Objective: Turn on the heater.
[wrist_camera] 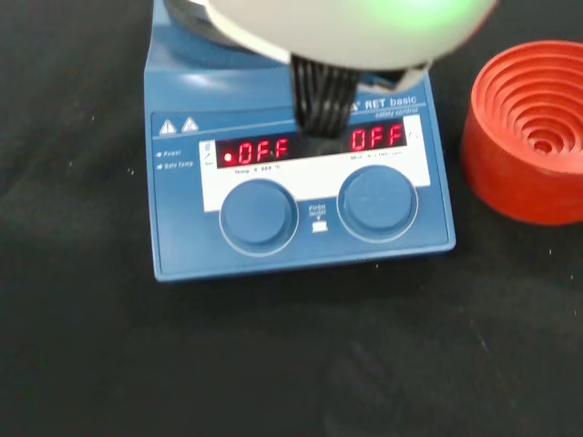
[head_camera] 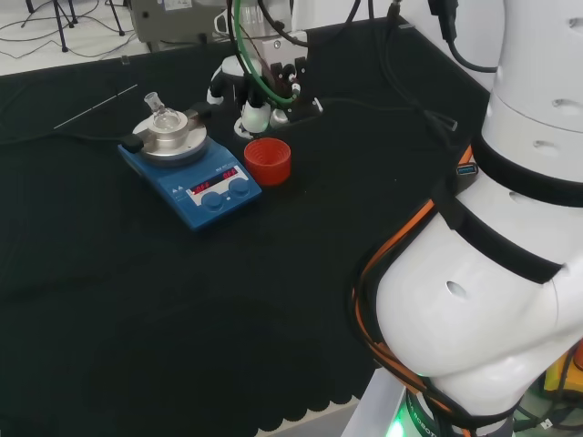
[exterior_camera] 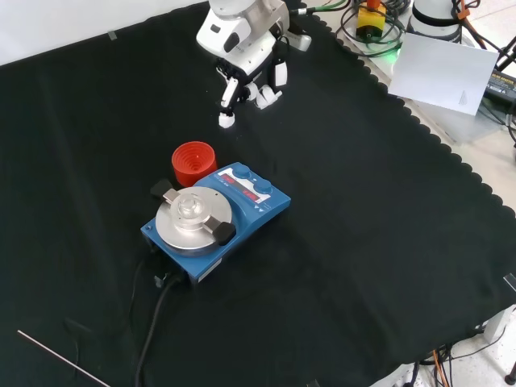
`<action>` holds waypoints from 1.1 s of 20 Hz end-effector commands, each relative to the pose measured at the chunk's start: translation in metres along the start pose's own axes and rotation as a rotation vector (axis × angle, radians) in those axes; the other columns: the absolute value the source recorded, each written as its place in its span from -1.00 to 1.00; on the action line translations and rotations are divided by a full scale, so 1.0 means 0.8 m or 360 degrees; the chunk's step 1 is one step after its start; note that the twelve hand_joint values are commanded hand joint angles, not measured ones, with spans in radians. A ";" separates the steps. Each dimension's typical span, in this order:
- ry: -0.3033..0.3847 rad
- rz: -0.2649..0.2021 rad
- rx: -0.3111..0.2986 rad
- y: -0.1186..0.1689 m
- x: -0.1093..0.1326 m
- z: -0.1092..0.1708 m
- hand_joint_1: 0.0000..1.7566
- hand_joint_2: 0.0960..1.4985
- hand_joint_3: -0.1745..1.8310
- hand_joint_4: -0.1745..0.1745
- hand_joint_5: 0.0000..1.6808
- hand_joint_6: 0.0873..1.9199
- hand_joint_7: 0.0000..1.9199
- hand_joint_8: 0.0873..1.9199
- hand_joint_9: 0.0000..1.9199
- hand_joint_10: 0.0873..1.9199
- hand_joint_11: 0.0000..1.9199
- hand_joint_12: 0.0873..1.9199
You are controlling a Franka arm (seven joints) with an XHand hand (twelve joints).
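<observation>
The blue heater (head_camera: pixel 196 173) stands on the black cloth, and a small clear flask (head_camera: pixel 163 116) sits on its round metal plate (exterior_camera: pixel 192 221). The front panel has two red lit displays and two blue knobs (wrist_camera: pixel 258 216) (wrist_camera: pixel 377 200). My hand (exterior_camera: pixel 246 56) hangs above the cloth beyond the heater in the front view, apart from it. Its fingers (exterior_camera: pixel 228 103) point down, relaxed, and hold nothing. In the head view the hand (head_camera: pixel 264 96) is behind the red ring. A blurred white part of the hand (wrist_camera: pixel 346 27) shows close up in the wrist view.
A red ribbed ring (exterior_camera: pixel 193 161) stands beside the heater, between it and the hand. A thin metal rod (head_camera: pixel 96 106) lies on the cloth. The heater's black cable (exterior_camera: pixel 157 318) trails toward the front edge. The arm's white links (head_camera: pixel 492 273) stand at the head view's right.
</observation>
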State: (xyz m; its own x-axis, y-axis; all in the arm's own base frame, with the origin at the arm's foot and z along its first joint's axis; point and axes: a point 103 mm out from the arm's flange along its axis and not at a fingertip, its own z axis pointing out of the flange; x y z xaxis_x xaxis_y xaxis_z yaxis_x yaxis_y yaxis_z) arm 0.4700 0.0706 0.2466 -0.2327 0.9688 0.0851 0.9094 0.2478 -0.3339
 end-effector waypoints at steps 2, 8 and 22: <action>-0.0070 -0.0037 0.0185 -0.002 0.005 0.009 0.79 -0.52 0.55 -0.14 -0.44 -0.74 0.87 0.62 0.99 0.28 0.89 0.33; -0.0077 -0.0073 0.0268 -0.005 0.009 0.024 0.81 -0.57 0.61 -0.13 -0.44 -0.79 0.89 0.65 1.00 0.33 0.91 0.37; -0.0119 -0.0079 0.0562 -0.004 0.021 0.052 0.81 -0.59 0.65 -0.12 -0.44 -0.83 0.90 0.66 1.00 0.37 0.93 0.39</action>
State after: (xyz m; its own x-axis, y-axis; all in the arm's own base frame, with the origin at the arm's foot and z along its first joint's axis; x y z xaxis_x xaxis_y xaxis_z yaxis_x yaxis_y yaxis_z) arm 0.4523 0.0813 0.2162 -0.2989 0.9527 0.0555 0.7631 0.2736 -0.5855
